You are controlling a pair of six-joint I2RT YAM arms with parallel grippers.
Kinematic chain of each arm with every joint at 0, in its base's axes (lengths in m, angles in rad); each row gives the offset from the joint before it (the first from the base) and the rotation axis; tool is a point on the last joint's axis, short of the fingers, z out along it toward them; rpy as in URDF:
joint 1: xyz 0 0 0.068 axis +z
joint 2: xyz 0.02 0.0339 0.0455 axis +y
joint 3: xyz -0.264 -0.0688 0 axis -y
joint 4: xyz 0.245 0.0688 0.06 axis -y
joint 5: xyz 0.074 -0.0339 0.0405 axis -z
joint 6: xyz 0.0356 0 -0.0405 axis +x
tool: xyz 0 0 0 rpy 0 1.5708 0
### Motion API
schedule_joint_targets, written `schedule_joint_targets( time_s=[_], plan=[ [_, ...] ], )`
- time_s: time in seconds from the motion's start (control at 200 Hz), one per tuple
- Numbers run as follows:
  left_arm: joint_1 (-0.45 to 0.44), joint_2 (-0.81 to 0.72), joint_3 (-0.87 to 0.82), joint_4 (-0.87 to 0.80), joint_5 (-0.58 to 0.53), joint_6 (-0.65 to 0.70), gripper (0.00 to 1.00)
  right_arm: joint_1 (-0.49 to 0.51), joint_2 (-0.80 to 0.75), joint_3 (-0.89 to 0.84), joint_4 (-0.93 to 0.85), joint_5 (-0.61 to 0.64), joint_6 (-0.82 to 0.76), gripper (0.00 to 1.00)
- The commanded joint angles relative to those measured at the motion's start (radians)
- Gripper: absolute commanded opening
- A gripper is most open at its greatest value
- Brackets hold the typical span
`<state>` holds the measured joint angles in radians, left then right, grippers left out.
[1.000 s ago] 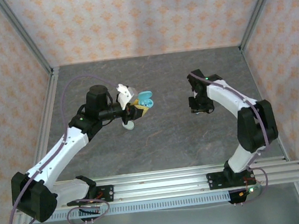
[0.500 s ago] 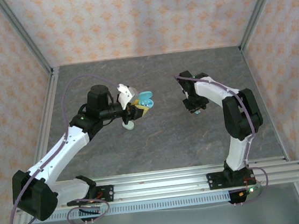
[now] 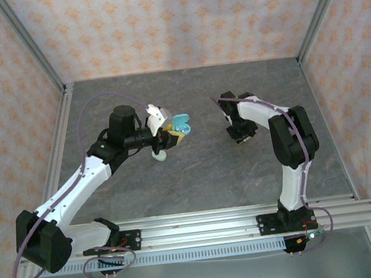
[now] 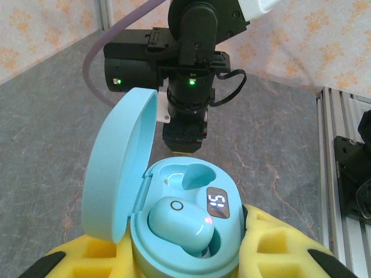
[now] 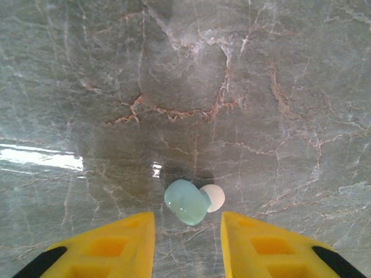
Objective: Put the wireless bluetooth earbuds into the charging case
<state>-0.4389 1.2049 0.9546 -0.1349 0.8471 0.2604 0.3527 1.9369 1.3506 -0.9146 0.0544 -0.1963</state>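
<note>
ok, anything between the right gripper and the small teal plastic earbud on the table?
Nothing visible. The right gripper has its yellow fingers open either side of the small teal plastic earbud, with bare grey marble-look table around it. The teal oval charging case has its lid up and one socket empty.

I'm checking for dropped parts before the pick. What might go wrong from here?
The loose earbud is small and rounded, between the right gripper's open fingers; closing off-centre may squirt it away. The case in the left gripper holds one seated bud; pushing hard into the empty slot may tilt the case or dislodge that bud.
</note>
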Motion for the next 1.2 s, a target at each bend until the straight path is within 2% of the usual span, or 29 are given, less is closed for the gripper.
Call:
schedule_joint_targets(
  time_s=[0.0,0.235,0.465,0.575,0.766,0.906,1.196],
  plan=[
    [-0.009,0.002,0.025,-0.022,-0.017,0.008,0.27,-0.001,0.028,0.032,0.004,0.050,-0.021,0.35],
    [-0.009,0.004,0.029,-0.029,-0.019,0.011,0.27,-0.001,0.058,0.047,0.009,0.046,-0.035,0.33],
    [-0.009,0.005,0.036,-0.042,-0.020,0.014,0.27,-0.002,0.056,0.044,0.011,0.056,-0.036,0.20],
    [-0.009,0.004,0.042,-0.047,-0.020,0.017,0.27,-0.002,0.038,0.044,0.007,0.045,-0.023,0.16],
    [-0.007,-0.009,0.050,-0.064,-0.028,0.033,0.27,-0.003,-0.042,0.044,-0.002,-0.024,0.017,0.14],
    [-0.007,-0.020,0.056,-0.068,-0.026,0.039,0.27,-0.003,-0.114,0.053,-0.028,-0.104,0.059,0.14],
    [-0.007,-0.069,0.035,-0.058,-0.003,0.042,0.26,0.020,-0.393,0.027,-0.033,-0.407,0.177,0.13]
  ],
)
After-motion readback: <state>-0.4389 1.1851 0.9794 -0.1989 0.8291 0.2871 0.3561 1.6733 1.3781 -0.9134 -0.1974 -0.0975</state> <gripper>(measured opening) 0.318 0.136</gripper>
